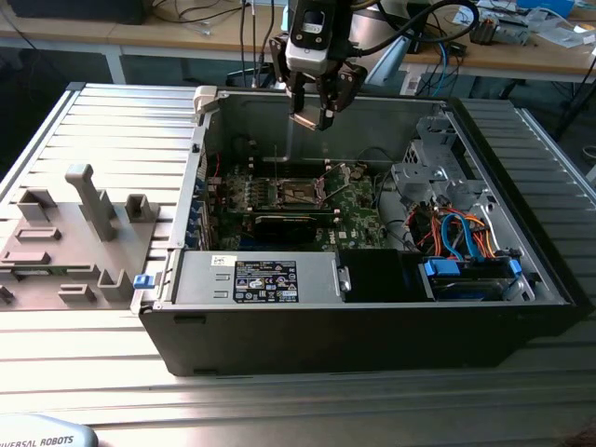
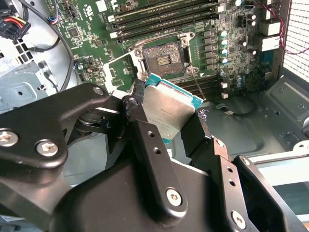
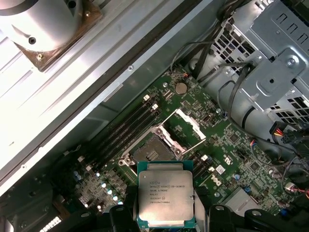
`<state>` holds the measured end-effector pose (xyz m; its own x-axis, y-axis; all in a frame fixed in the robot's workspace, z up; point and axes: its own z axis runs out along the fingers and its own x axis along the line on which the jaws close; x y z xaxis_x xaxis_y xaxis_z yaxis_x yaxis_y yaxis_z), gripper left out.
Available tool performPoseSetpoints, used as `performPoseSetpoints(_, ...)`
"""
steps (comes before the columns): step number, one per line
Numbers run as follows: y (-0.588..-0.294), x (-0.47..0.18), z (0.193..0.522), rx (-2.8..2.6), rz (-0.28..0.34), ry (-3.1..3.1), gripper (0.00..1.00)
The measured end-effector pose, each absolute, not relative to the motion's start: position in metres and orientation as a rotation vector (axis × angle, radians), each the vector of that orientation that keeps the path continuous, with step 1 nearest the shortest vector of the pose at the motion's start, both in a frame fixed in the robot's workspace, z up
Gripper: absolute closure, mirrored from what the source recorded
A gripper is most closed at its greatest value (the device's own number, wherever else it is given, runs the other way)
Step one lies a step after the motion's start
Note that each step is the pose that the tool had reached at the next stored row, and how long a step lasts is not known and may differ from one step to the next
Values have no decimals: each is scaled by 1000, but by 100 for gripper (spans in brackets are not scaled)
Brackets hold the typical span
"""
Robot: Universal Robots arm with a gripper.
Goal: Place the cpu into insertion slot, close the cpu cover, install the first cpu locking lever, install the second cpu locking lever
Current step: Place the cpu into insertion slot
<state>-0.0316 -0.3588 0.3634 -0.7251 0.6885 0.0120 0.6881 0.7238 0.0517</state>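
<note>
One cpu (image 3: 165,193), silver top facing the camera in both wrist views, is sitting pinched by its edges in the end effector (image 2: 169,116), so the two fingers (image 2: 137,113) are closing on it, not gaping. It is hanging clear above the one insertion slot (image 3: 147,153), not touching it. The socket is lying bare, with the one cpu cover (image 3: 192,123) standing swung open just beside it. To place it well: keeping the chip level, squaring its edges to the socket rim, matching corner marks, descending straight and avoiding the raised cover. In the exterior view the end effector (image 1: 321,107) is hovering upper middle over the one motherboard (image 1: 354,205) inside the one open case (image 1: 326,345) on the bench (image 1: 279,400). Lever count: cannot tell.
</note>
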Motion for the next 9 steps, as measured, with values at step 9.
performPoseSetpoints(9,-359,-32,363,1197,82,2894,46)
